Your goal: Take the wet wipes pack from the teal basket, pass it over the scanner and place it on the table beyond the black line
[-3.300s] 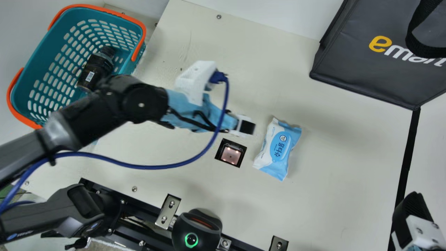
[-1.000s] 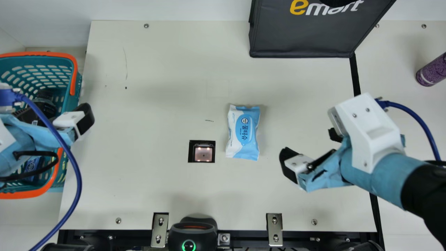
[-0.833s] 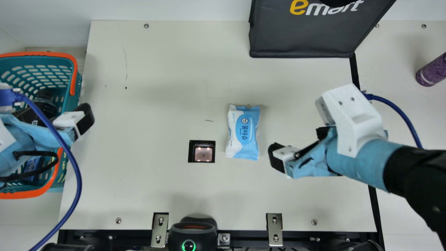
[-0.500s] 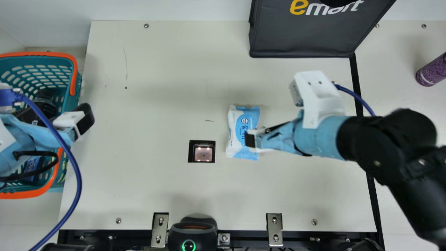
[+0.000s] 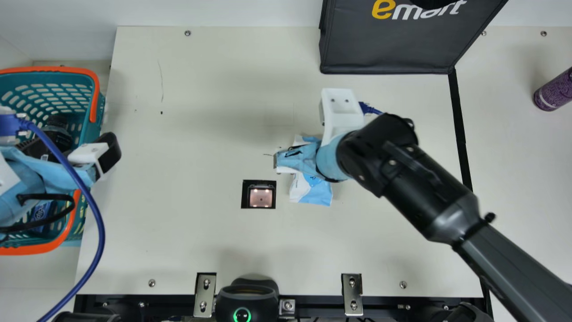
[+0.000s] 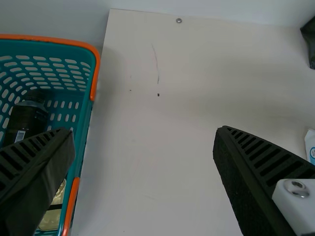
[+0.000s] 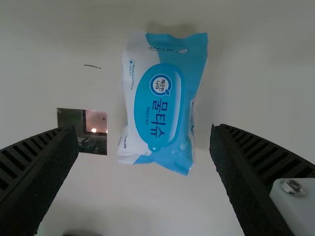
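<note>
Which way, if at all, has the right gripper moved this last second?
Yes, left in the main view: the right gripper is now over the wet wipes pack, nearer the scanner.

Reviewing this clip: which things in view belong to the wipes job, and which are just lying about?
Part of the job:
- wipes pack, on the table
- teal basket
- scanner
- black line
- right tool, open above the pack

Just lying about:
- dark bag
- purple container, beyond the line
- dark bottle, in the basket
- blue item, also in the basket
</note>
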`<state>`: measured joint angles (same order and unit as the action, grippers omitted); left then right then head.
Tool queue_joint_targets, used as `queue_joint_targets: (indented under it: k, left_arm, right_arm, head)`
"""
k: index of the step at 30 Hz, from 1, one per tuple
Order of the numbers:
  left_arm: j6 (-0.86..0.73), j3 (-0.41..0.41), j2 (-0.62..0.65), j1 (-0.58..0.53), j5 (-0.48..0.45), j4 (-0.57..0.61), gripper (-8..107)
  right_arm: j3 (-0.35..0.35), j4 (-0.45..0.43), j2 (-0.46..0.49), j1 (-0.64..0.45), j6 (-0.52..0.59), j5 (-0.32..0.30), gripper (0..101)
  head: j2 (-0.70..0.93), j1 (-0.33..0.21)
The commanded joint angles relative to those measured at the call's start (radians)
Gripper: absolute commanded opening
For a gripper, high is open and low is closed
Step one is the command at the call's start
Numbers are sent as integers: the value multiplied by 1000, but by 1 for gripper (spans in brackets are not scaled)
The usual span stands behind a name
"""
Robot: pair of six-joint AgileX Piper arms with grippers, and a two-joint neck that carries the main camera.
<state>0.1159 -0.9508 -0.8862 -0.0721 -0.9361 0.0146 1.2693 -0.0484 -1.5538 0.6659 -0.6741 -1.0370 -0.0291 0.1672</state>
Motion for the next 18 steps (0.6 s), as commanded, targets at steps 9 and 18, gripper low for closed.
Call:
queue_joint_targets:
  k: [9, 18]
  left_arm:
    - [0, 0, 0, 0, 0, 0, 90]
    - [0, 0, 0, 0, 0, 0, 90]
  right_arm:
    - [35, -112, -137, 51, -138, -32, 95]
    - [28, -89, -206, 40, -163, 15, 95]
  head:
    - [2, -29]
    - [2, -29]
